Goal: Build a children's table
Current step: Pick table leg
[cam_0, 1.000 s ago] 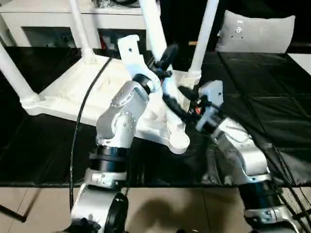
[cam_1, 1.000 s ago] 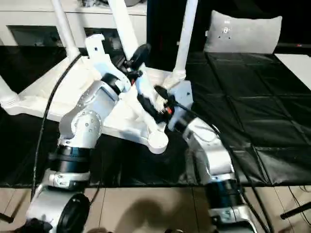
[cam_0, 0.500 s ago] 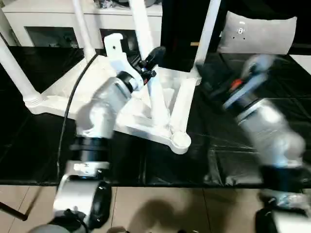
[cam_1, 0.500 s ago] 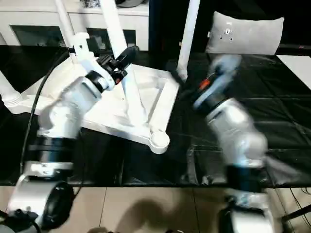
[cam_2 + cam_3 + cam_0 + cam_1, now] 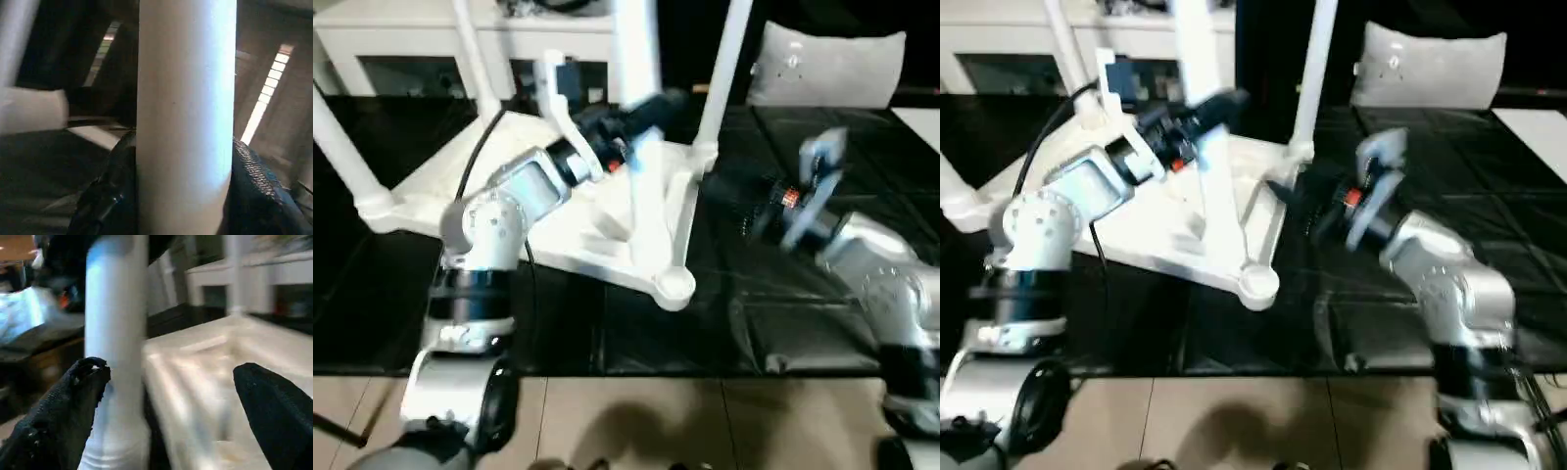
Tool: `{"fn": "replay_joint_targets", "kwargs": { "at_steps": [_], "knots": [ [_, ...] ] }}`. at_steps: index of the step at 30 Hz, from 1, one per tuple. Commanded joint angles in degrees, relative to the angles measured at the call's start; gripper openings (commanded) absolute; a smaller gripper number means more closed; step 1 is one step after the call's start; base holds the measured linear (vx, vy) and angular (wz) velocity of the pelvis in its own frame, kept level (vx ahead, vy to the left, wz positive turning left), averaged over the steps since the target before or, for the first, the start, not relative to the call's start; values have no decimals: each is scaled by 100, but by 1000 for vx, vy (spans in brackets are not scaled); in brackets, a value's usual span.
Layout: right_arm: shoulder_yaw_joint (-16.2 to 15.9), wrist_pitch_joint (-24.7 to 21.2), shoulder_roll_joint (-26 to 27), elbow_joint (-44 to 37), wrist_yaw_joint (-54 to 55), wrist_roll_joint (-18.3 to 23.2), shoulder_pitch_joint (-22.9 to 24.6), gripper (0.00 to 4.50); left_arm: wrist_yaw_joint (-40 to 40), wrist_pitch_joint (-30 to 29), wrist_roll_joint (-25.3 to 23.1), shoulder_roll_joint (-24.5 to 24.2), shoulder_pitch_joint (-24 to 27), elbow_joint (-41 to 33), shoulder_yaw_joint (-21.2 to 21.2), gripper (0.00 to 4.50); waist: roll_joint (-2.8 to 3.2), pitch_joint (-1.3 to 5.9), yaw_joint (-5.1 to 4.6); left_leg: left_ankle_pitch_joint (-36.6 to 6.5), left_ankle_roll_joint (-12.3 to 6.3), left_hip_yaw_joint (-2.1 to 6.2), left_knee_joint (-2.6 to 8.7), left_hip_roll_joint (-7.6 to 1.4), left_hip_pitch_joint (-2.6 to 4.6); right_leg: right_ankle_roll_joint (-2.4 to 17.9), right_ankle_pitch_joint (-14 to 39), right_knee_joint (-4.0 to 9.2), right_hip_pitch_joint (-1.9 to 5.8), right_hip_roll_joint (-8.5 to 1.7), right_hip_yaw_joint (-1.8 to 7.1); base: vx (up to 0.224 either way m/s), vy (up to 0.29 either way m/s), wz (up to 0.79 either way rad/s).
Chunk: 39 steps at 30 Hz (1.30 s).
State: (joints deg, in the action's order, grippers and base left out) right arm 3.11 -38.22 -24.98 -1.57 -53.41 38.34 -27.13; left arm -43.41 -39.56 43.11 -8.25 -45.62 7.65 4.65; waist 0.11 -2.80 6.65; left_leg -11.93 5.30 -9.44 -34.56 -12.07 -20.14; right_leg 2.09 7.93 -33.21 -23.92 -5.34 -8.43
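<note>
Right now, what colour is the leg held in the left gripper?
White. The leg shows best in the left wrist view, clamped in the left gripper.

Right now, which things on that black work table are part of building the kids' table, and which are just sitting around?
Part of the job:
tabletop, upside down
leg held in the left gripper
three legs already standing in corner sockets, e.g.
empty corner socket

Just lying about:
grey cushion
white cabinet behind

Smooth white plastic leg (image 5: 186,117), textured black pincer fingers (image 5: 63,406)
</note>
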Motion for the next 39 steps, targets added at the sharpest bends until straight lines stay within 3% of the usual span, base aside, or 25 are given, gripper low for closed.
{"fn": "replay_joint_targets", "kwargs": {
  "at_steps": [1, 4, 11, 19, 28, 34, 36, 39],
  "knots": [
    [-179, -135, -91, -186, -325, 111, 37, 450, -212, 53, 2, 9, -20, -171, -173, 182, -81, 434, 24, -299, -412, -37, 330, -62, -57, 514, 1789, 357, 456, -294, 312, 0, 0, 0],
    [-353, -170, -41, -181, -401, 89, -2, 433, -233, 99, -60, 88, 15, -224, -307, 182, -85, 433, 28, -343, -354, -34, 335, -59, -53, 401, 2020, 390, 455, -299, 299, 0, 0, 0],
    [-580, -220, 53, -5, -363, -71, -58, 372, -286, 196, -112, 177, 63, -254, -365, 182, -102, 451, 17, -197, -334, -31, 324, -57, -73, 372, 1857, 364, 455, -294, 304, 0, 0, 0],
    [-577, -256, 113, -21, -332, -2, -17, 298, -233, 300, -198, 182, 73, -180, -398, 182, -89, 443, 28, -276, -308, -29, 331, -50, -64, 245, 2036, 393, 450, -290, 294, 0, 0, 0],
    [-616, -276, 153, -160, -360, 55, 79, 214, -191, 323, -267, 213, 97, -156, -416, 182, -85, 446, 29, -257, -321, -29, 328, -56, -67, 338, 1877, 377, 453, -291, 299, 0, 0, 0],
    [-627, -100, 256, -128, -190, -126, 99, 194, 183, 307, -457, 307, 104, -57, -383, 182, -101, 448, 30, -258, -300, -28, 328, -50, -75, 256, 1981, 388, 456, -292, 294, 0, 0, 0],
    [-631, -55, 285, -115, -111, -183, 94, 192, 237, 327, -475, 322, 117, -62, -360, 252, -95, 454, 32, -218, -300, -21, 328, -56, -76, 263, 1939, 378, 454, -298, 294, 0, 0, 0],
    [-641, 49, 446, -87, 242, -354, 74, 191, 298, 673, -666, 337, 267, -230, -397, 264, -98, 445, 14, -242, -267, -21, 335, -49, -74, 216, 1980, 396, 448, -292, 288, 0, 0, 0]
  ]
}}
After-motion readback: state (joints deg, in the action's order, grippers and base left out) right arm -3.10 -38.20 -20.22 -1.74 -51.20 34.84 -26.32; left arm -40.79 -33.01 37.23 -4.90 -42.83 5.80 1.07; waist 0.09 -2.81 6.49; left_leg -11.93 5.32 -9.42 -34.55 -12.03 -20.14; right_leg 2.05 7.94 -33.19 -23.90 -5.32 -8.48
